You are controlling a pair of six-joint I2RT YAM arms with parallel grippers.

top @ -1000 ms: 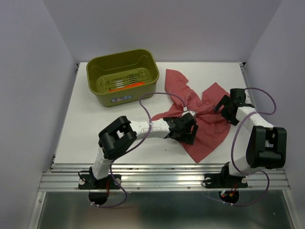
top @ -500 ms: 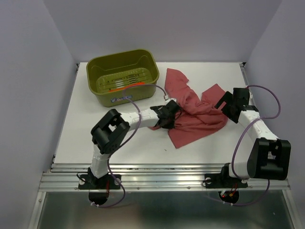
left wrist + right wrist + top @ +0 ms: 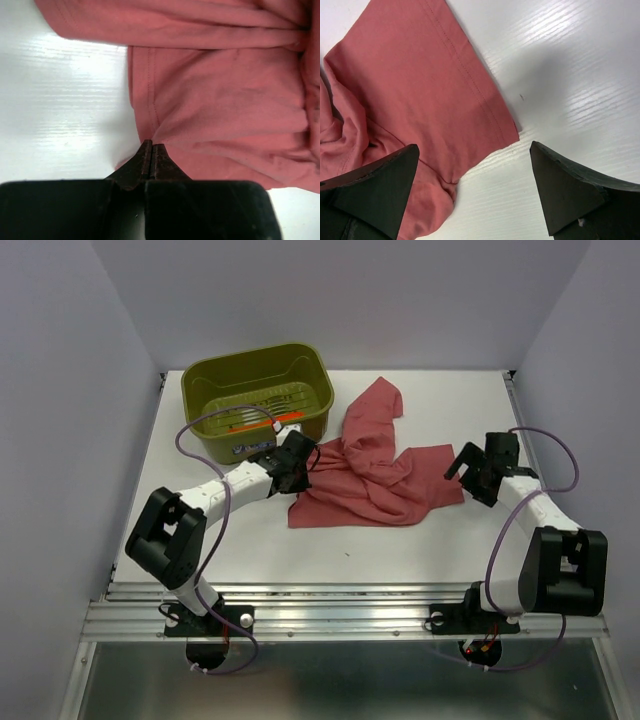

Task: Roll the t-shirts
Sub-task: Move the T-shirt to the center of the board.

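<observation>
Step in hand: spreading rose t-shirt [image 3: 375, 475] before rolling. It lay crumpled mid-surface [image 3: 200, 515], just right of olive tub [image 3: 228, 445]. Left claw [image 3: 151, 150] clenched on its left hem; right claw [image 3: 472, 170] released above right corner. Next move likely called for right pinch, then stretching flat.

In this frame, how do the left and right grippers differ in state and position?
The left gripper is shut, pinching the edge of the rose t-shirt; the right gripper stands wide open, holding nothing. The left gripper sits beside the olive tub; the right gripper hangs over the shirt's right corner. Both are black, two-fingered, and at that shirt's edges.
</observation>
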